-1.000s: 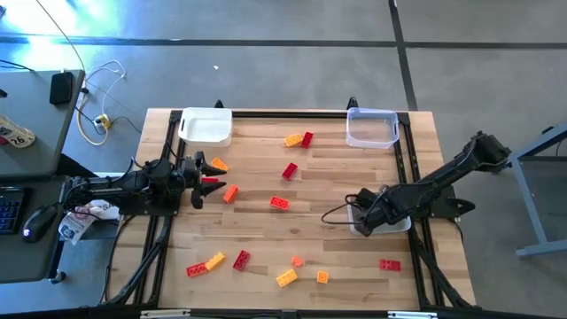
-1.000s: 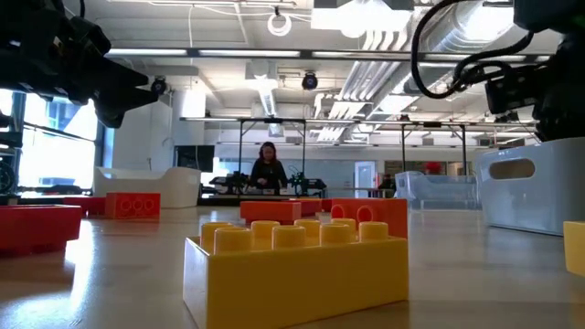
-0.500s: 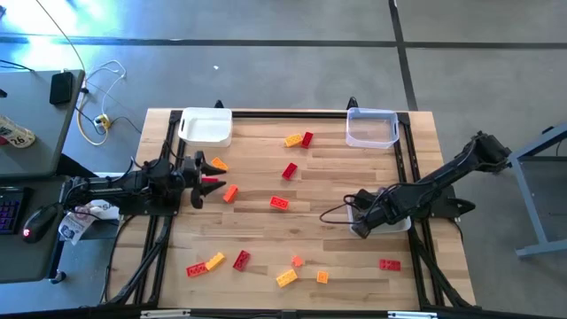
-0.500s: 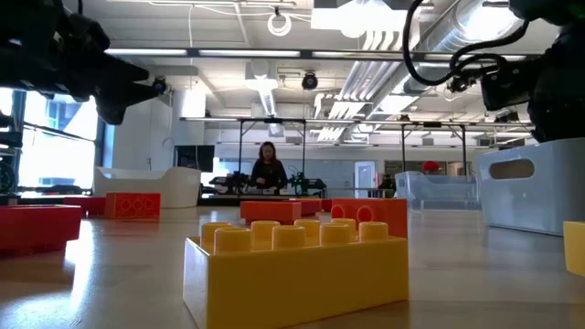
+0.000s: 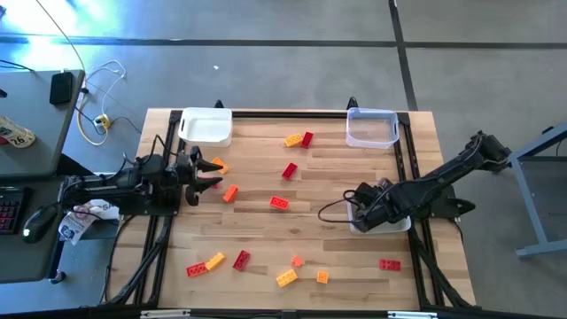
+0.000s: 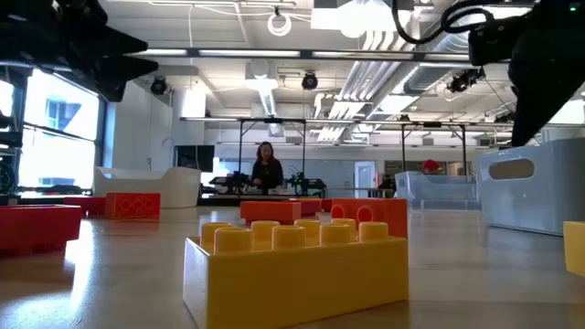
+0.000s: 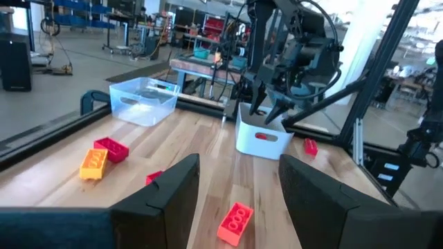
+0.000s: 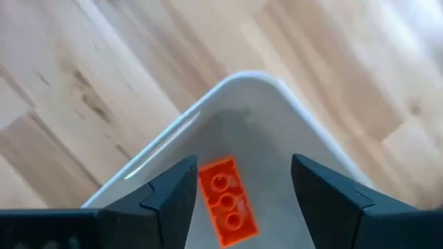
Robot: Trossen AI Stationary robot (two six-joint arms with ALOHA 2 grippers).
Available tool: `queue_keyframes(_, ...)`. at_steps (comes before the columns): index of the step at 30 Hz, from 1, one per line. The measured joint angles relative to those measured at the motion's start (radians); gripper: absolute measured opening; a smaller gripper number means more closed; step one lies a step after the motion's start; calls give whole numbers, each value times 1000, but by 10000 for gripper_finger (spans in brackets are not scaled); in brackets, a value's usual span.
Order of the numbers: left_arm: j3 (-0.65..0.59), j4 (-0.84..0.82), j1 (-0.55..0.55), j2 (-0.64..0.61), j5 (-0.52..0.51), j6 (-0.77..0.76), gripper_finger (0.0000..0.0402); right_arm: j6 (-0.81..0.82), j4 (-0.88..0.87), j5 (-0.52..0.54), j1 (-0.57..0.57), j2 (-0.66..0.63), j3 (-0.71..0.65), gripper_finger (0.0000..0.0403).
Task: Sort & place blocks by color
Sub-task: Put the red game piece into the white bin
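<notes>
Since a second ago the right gripper has spread its fingers and a red block now lies loose on the floor of the white tray at the right side of the table, directly below the parted fingers and touching neither. Seen from above, that gripper hangs over the tray's left end, while the left gripper has risen a little. So the step in hand is a drop-off just finished: one red piece is sorted, and the right arm is free. Most blocks remain scattered on the wood: a red one near the middle, another red beyond it, an orange just right of the left gripper, a yellow near the front edge, and a red close to the front of the tray. The left gripper's fingers stand apart with nothing between them, at the left side near an empty-looking white bin; a clear bin sits at the far right. Next, I judge, the right arm should lift clear of the tray and go for a nearby red block, the one in front of the tray being closest, approaching with its fingers wide.
</notes>
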Motion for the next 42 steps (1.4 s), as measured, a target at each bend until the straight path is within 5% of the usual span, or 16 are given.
queue_keyframes(6,149,-215,0,119,-60,10,188,-67,-8,58,-7,0,31,220)
queue_keyframes(13,304,-282,0,316,-91,-58,188,-99,-6,68,-35,0,35,220)
queue_keyframes(26,660,-713,47,689,-127,131,188,-150,1,73,-67,0,35,220)
queue_keyframes(42,689,-1038,75,1000,-112,377,188,-150,4,87,-67,0,35,220)
